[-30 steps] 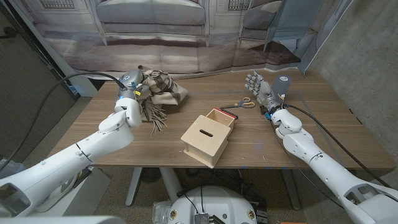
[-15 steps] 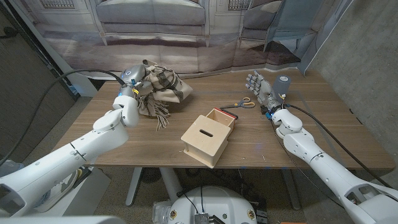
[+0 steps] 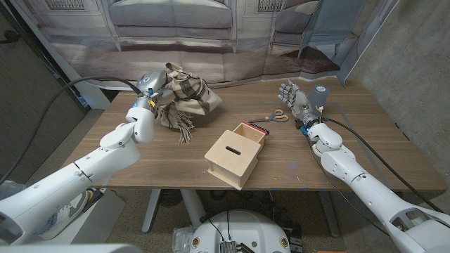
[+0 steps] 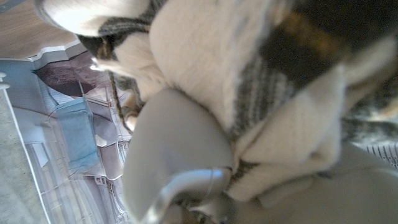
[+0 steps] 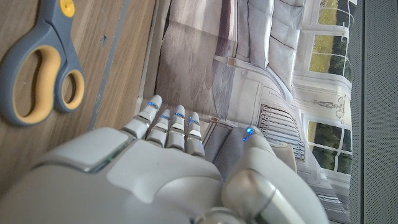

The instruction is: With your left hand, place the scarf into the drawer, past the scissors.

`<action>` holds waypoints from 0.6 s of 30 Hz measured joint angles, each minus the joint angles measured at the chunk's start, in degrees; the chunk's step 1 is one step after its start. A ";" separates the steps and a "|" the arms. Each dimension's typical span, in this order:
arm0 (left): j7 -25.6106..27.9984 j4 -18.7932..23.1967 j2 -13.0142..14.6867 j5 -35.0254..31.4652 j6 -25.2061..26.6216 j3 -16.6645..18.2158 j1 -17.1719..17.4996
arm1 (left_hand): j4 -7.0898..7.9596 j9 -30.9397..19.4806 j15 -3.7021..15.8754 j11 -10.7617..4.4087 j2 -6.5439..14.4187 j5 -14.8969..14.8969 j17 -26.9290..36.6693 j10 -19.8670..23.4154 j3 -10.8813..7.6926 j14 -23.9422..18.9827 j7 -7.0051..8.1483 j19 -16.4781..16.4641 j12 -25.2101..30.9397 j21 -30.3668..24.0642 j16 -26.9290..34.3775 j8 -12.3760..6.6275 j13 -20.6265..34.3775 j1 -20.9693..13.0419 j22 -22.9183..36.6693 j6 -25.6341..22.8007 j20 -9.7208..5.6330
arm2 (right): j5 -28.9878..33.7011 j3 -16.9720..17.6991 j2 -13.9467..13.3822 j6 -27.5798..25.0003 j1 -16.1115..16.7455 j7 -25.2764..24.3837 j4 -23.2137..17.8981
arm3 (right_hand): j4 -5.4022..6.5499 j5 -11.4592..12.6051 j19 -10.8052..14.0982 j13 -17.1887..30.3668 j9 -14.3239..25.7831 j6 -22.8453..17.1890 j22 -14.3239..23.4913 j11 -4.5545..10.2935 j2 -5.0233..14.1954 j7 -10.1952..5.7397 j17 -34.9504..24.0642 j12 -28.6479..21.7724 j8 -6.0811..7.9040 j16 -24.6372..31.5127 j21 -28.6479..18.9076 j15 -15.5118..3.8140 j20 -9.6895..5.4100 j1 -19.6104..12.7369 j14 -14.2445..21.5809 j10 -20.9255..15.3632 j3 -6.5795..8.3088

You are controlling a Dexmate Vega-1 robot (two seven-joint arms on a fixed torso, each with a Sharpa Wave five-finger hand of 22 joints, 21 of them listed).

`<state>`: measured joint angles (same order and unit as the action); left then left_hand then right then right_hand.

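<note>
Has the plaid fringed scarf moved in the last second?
Yes. The plaid fringed scarf, held by the left hand, has shifted toward the right, closer to the light wooden drawer box, which stayed put, and its fringe is lifting off the table.

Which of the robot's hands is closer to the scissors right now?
Right. The right hand stands just beside the scissors, apart from them; the left hand holds the scarf across the table.

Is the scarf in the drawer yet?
No: in the head view the scarf is bunched in the left hand at the table's far left, well apart from the open wooden drawer.
</note>
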<state>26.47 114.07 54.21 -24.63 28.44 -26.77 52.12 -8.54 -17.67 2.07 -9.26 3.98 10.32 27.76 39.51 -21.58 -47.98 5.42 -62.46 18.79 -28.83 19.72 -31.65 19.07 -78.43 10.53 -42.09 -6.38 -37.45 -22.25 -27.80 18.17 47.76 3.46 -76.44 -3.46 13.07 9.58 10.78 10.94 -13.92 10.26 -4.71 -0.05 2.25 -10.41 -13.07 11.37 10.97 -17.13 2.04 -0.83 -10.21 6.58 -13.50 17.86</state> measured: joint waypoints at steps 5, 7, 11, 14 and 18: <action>1.31 -0.83 0.03 -0.67 -3.87 0.80 0.70 | 0.48 0.22 -0.02 -0.69 0.00 -0.18 0.49 0.44 0.48 -0.20 0.32 0.09 -0.04 -0.22 0.01 0.04 0.25 0.00 0.00 -0.32 -0.08 | -0.27 0.14 0.08 0.25 0.06 0.29 0.11 | -0.17 0.00 0.00 0.00 0.00 0.00 0.00 0.00 0.00 0.00 0.00 0.00 0.00 0.00 0.00 -0.29 0.00 0.00 0.29 0.00 -0.17; 1.67 -1.08 0.02 -0.82 -5.19 1.05 0.89 | 0.48 0.39 -0.03 -0.70 0.00 -0.18 0.54 0.45 0.48 -0.21 0.53 0.09 -0.05 -0.22 0.01 0.05 0.25 0.00 -0.01 -0.53 -0.08 | -0.33 0.21 0.08 0.30 0.10 0.33 0.10 | -0.17 0.00 0.00 0.00 0.00 0.00 0.00 0.00 0.00 0.00 0.00 0.00 0.00 0.00 0.00 -0.29 0.00 0.00 0.29 0.00 -0.17; 1.75 -1.93 -0.01 -0.88 -8.22 2.04 1.40 | 0.90 0.51 0.02 -0.69 0.00 -0.19 0.64 0.45 0.90 -0.16 0.62 0.09 -0.05 -0.43 -0.03 -0.06 0.49 0.00 -0.01 -0.63 -0.07 | -0.40 0.28 0.09 0.48 0.21 0.33 0.09 | -0.16 0.00 -0.01 0.00 0.00 0.00 0.00 0.00 0.00 0.00 0.00 0.00 0.00 0.00 0.00 -0.29 0.01 0.00 0.29 0.00 -0.16; 1.52 -2.17 -0.04 -0.89 -9.53 2.31 1.48 | 1.03 0.67 0.22 -0.69 0.00 -0.19 0.85 0.46 1.03 0.04 0.62 0.09 -0.45 -0.43 -0.48 -0.19 0.52 0.00 -0.01 -0.63 -0.07 | -0.40 0.35 0.09 0.55 0.27 0.27 0.01 | -0.16 0.00 0.20 0.00 0.00 0.00 0.00 0.00 0.00 0.00 0.00 0.00 0.00 0.00 0.00 -0.29 -0.20 0.00 0.29 0.00 -0.16; 1.03 -2.42 -0.16 -1.51 -11.67 2.53 1.50 | 1.27 0.72 0.22 -0.27 0.00 -0.20 0.85 0.88 1.27 0.04 0.62 0.40 -0.48 -0.43 -0.49 -0.19 0.72 0.00 -0.01 -0.62 -0.37 | -0.40 0.45 0.08 0.55 0.37 0.27 -0.12 | -0.16 0.00 0.20 0.00 0.00 0.00 0.00 0.00 0.00 0.00 0.00 0.00 0.00 0.00 0.00 -0.29 -0.20 0.00 0.29 0.00 -0.16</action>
<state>27.49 111.65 54.05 -26.15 16.78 -24.24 53.63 -7.27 -16.95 2.29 -9.53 3.98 10.12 28.61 40.39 -20.31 -47.94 6.04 -62.06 18.31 -29.27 19.24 -31.84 19.79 -78.43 10.52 -42.71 -6.75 -37.85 -21.80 -27.72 18.72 48.13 3.72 -76.56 -3.63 13.07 9.78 10.78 10.94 -13.92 10.25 -4.71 -0.05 2.25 -10.41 -13.07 11.37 10.97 -17.14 1.75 -1.03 -10.21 6.87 -13.50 17.70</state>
